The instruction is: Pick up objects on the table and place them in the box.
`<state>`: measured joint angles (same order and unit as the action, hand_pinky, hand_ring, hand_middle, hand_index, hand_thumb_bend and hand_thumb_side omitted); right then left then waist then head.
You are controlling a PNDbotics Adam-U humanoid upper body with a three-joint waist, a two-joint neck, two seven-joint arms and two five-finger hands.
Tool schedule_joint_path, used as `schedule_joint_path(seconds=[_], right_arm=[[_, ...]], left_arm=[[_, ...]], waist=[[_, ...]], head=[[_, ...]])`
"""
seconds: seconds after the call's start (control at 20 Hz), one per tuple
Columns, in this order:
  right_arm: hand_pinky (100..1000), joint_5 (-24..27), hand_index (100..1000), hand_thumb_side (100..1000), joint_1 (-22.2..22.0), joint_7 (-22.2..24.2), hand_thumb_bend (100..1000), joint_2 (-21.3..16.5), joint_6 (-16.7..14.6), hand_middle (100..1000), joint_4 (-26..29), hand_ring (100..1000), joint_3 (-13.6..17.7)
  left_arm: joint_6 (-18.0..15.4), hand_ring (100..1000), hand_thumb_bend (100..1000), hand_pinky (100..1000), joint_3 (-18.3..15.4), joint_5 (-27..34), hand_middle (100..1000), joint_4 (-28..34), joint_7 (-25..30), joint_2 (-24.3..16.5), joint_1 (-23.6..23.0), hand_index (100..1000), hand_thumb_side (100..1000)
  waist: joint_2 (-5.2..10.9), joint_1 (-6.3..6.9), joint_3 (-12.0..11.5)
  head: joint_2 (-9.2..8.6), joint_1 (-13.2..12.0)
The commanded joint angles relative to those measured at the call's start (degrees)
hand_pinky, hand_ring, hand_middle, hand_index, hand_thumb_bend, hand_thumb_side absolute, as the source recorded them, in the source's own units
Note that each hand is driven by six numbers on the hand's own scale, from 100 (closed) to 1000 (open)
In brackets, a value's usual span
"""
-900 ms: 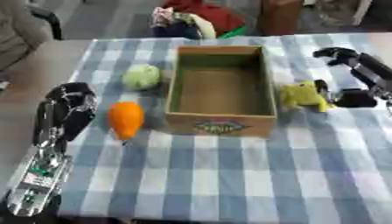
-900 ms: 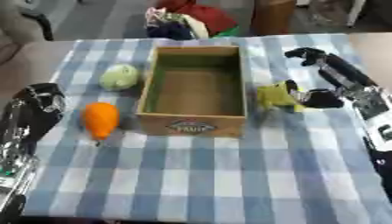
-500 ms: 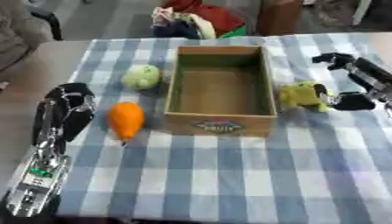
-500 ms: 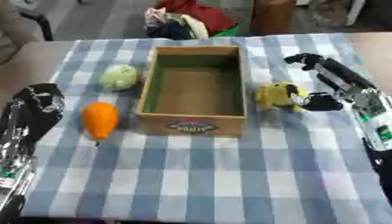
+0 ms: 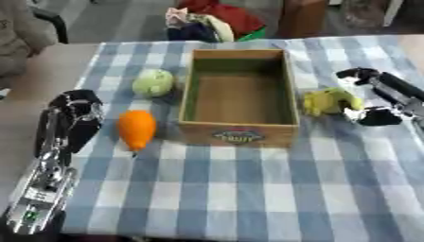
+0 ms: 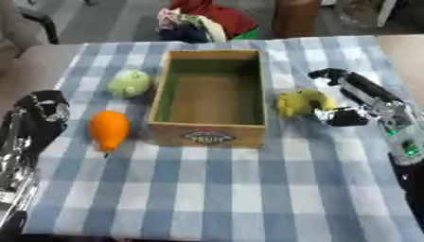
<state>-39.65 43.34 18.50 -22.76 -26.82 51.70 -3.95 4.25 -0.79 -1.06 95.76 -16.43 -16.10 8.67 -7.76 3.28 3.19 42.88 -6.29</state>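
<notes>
An open cardboard box (image 5: 238, 127) stands mid-table, nothing visible inside. Just right of it lies a yellow-green lumpy thing (image 6: 300, 101). My right hand (image 6: 373, 97) is beside that thing on its right, open, with fingers (image 6: 330, 74) stretched past its far side and the thumb (image 6: 341, 116) at its near side; I cannot tell whether they touch it. An orange fruit-like object (image 5: 136, 128) lies left of the box, and a pale green round one (image 5: 153, 82) sits behind it. My left hand (image 5: 73, 118) rests open at the table's left edge, apart from the orange object.
The table wears a blue-and-white checked cloth (image 5: 248, 189), with a broad bare stretch at the front. A heap of coloured clothes (image 5: 211, 21) and a brown container (image 5: 302, 16) stand beyond the far edge. A person in grey-brown clothes (image 5: 21, 33) is at the far left.
My right hand has drifted slightly lower and closer round the yellow-green thing, which has stayed put. The left hand and the other objects have not moved.
</notes>
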Motion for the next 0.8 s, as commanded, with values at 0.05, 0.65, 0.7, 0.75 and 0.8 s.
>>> schedule_joint_path(seconds=[0.05,0.65,0.7,0.75,0.8], right_arm=[[873,-2.4,946,255,1.3,0.3,100,-0.5,0.0,886,-0.9,1000,0.7],[805,-11.1,849,254,1.5,2.7,100,0.1,-0.6,702,-2.7,887,1.2],[792,-11.7,822,251,1.5,2.5,100,0.1,-0.5,645,-2.7,861,1.3],[779,-12.2,796,246,1.5,2.2,100,0.2,-0.3,605,-2.8,842,1.4],[754,-12.5,749,244,1.5,1.7,100,0.2,0.0,547,-2.8,811,1.5]], left_arm=[[-0.1,618,100,763,0.1,-0.2,629,1.0,0.2,-0.6,0.5,671,203],[-0.1,619,100,763,0.2,-0.2,629,0.9,0.4,-0.5,0.4,671,206],[-0.1,619,100,764,0.2,-0.2,629,0.9,0.4,-0.5,0.4,671,206],[-0.1,619,100,764,0.2,-0.2,629,0.9,0.4,-0.5,0.4,671,206],[-0.1,619,100,764,0.2,-0.2,629,0.9,0.4,-0.5,0.4,671,205]], waist=[[0.86,-0.10,0.0],[0.84,-0.12,-0.1],[0.85,-0.13,-0.1],[0.85,-0.14,-0.1],[0.85,-0.15,-0.1]], head=[[0.45,0.2],[0.58,0.3],[0.59,0.3],[0.59,0.3],[0.59,0.3]])
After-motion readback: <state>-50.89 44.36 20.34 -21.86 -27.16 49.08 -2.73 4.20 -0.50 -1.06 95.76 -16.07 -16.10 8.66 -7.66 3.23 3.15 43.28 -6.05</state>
